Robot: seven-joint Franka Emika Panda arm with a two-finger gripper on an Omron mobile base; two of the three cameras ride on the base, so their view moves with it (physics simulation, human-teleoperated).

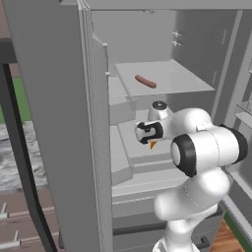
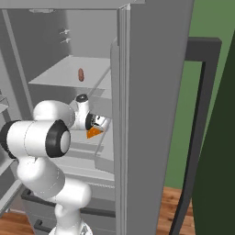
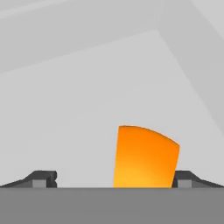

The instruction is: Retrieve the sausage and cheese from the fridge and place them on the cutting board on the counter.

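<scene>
The fridge (image 1: 54, 123) stands with its doors open. On its upper glass shelf lies the sausage (image 1: 145, 81), a reddish-brown link (image 2: 81, 74). One shelf lower sits the orange cheese (image 1: 153, 144) wedge (image 2: 93, 132). My gripper (image 1: 149, 133) reaches into the fridge just above the cheese. In the hand view the gripper (image 3: 114, 179) is open, and the cheese (image 3: 144, 157) stands between its fingertips, close to the right one. Nothing is held. A strip of the marbled counter (image 1: 12, 157) shows at the far left. The cutting board is out of view.
The open fridge doors (image 2: 151, 114) flank the arm on both sides, and a door bin (image 1: 244, 113) juts in at the right. Brown drawers (image 1: 19, 216) lie under the counter. A dark fridge door handle stands against a green wall.
</scene>
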